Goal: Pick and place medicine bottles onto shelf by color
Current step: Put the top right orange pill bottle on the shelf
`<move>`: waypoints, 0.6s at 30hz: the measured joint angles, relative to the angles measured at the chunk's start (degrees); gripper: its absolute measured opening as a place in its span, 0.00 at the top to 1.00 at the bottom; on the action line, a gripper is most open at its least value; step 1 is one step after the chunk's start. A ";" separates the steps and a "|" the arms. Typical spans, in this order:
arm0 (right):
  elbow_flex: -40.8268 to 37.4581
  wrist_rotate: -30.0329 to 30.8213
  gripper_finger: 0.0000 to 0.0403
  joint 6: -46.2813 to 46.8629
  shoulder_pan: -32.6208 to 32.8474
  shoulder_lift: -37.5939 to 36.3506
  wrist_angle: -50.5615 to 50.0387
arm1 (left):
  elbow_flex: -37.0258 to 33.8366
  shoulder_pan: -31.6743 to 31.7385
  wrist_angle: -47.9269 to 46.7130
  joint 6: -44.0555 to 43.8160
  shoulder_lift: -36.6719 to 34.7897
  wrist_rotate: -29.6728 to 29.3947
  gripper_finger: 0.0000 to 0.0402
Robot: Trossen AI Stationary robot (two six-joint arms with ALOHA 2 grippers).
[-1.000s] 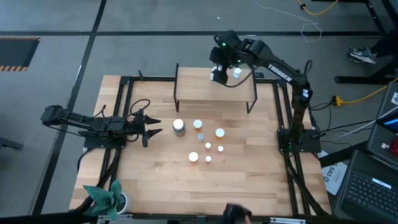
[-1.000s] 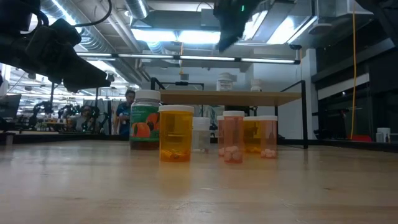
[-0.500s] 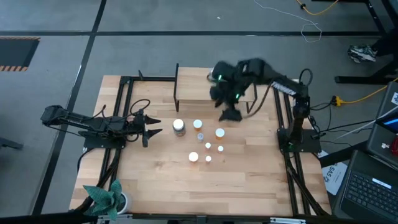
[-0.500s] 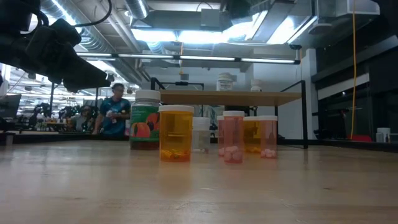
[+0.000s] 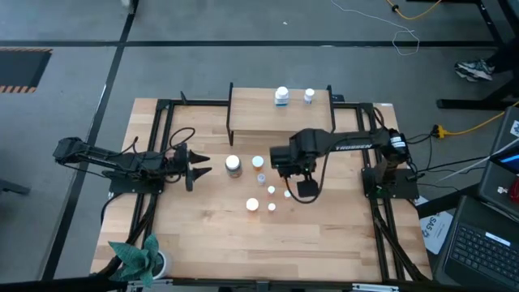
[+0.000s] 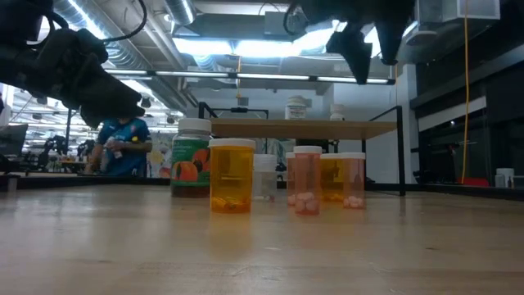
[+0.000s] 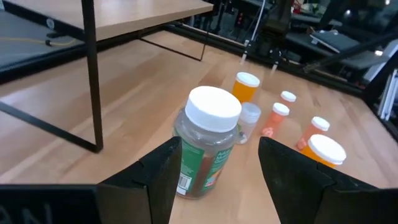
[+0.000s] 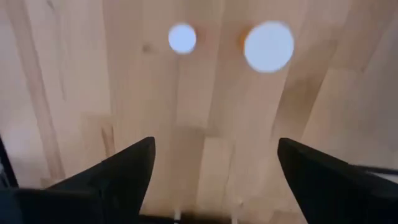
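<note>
Two white bottles [image 5: 281, 96] [image 5: 309, 96] stand on the light-wood shelf [image 5: 268, 122] at the table's far side. Several white-capped bottles stand on their bases mid-table: a green-dark one [image 5: 233, 165] and orange and clear ones [image 5: 258, 162] [image 5: 252, 204]. My right gripper [image 5: 306, 188] hangs open above the table to the right of this group. Its wrist view [image 8: 214, 155] looks down on two white caps [image 8: 182, 38] [image 8: 268, 46]. My left gripper [image 5: 195, 166] is open, level, just left of the green-dark bottle [image 7: 208, 143], touching nothing.
The shelf's thin black legs [image 7: 90, 68] stand just beyond the bottles. A green plant [image 5: 138, 255] sits at the near left corner. A person [image 6: 123, 143] moves in the room behind. Bare wood lies along the near side [image 5: 268, 243].
My right gripper has swung from above the shelf toward the table's near edge and now hangs over the table beside the bottle group. The two white bottles stay on the shelf. The person behind has walked leftward.
</note>
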 joint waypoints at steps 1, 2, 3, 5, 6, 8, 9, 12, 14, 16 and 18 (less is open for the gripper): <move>-0.57 0.18 0.16 -0.29 0.11 -0.12 -0.05 | -0.02 0.02 0.00 -0.81 0.00 0.00 0.48; -0.80 0.51 0.16 -0.75 0.12 -0.19 -0.01 | -0.01 0.02 0.00 -1.71 -0.02 0.00 0.48; -0.86 1.19 0.16 -1.45 0.12 -0.26 0.13 | 0.00 0.02 0.00 -2.86 -0.02 0.00 0.48; -0.86 2.97 0.16 -1.51 0.10 -0.68 0.65 | -0.01 0.02 -0.17 -4.51 0.00 0.07 0.48; -0.86 3.54 0.16 -1.47 -0.02 -0.78 1.71 | 0.00 0.01 -0.19 -4.67 -0.01 0.21 0.48; -0.86 3.59 0.16 -1.42 -0.52 -0.76 5.47 | -0.01 0.00 -0.32 -4.19 -0.01 0.37 0.48; -0.87 3.65 0.16 -1.44 -0.79 -0.74 7.93 | -0.01 0.01 -0.31 -3.79 -0.01 0.47 0.48; -1.76 3.71 0.16 -1.76 -1.42 -0.76 16.40 | 0.00 0.02 -0.32 -1.79 -0.01 0.48 0.48; -2.61 4.37 0.16 -1.62 -1.90 -0.63 19.07 | -0.01 0.02 -0.32 -0.80 0.00 0.48 0.48; -3.65 6.07 0.16 -1.19 -2.23 -0.67 20.25 | 0.00 0.01 -0.26 -0.80 -0.01 0.48 0.48; -4.87 8.99 0.16 0.29 -2.26 -0.68 19.73 | 0.00 0.00 -0.26 -1.07 -0.01 0.48 0.48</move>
